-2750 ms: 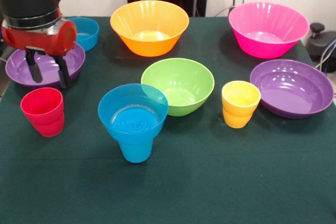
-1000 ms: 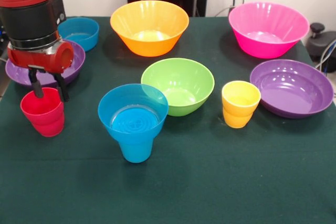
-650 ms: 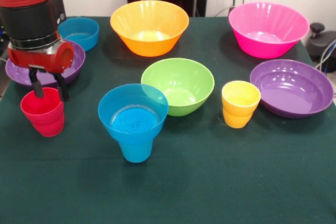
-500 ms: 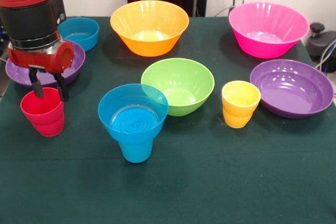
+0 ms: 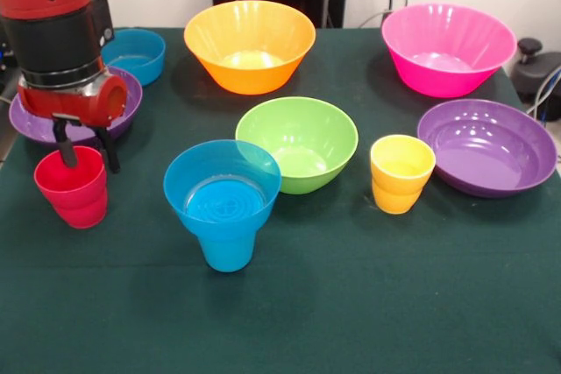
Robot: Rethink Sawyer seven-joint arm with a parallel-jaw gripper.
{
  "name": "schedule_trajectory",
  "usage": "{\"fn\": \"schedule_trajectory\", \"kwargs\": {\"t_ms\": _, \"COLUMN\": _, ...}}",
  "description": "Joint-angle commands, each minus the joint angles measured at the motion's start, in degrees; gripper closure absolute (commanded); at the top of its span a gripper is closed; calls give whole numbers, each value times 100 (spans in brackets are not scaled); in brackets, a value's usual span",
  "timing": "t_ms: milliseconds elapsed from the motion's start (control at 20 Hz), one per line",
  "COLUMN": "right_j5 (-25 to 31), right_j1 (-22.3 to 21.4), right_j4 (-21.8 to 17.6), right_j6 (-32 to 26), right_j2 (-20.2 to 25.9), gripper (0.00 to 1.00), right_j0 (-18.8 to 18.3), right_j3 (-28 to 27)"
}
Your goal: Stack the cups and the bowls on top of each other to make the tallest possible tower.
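Observation:
The tower is a small blue bowl (image 5: 222,186) sitting on the blue cup (image 5: 227,251) at the front centre. At the left stands the red cup (image 5: 72,188). My gripper (image 5: 87,151) hangs over its back rim, open: one finger (image 5: 67,150) dips inside the cup and the other is just outside its right edge. The yellow cup (image 5: 401,172) stands right of the lime green bowl (image 5: 298,142). The orange bowl (image 5: 250,45) and the pink bowl (image 5: 448,48) are at the back. One purple bowl (image 5: 487,146) lies at the right, another (image 5: 123,111) behind my gripper. A second blue bowl (image 5: 138,52) sits at the back left.
The green cloth-covered table (image 5: 351,304) stretches open along the front. A black object (image 5: 536,72) sits off the table's right edge. The arm's red and black body (image 5: 57,41) hides part of the left purple bowl.
The gripper came forward and down from over the left purple bowl to the red cup's rim. In the last half second it shifted slightly right. The cups and bowls have not moved.

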Motion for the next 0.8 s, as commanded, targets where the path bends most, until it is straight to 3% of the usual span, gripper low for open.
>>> {"fn": "schedule_trajectory", "kwargs": {"t_ms": 50, "right_j5": -465, "right_j1": 416, "right_j4": -762, "right_j6": -1242, "right_j2": -182, "gripper": 0, "right_j0": 152, "right_j3": 168}}
{"fn": "schedule_trajectory", "kwargs": {"t_ms": 800, "right_j5": -532, "right_j1": 550, "right_j4": -976, "right_j6": -1163, "right_j2": -177, "gripper": 0, "right_j0": 50, "right_j3": 152}}
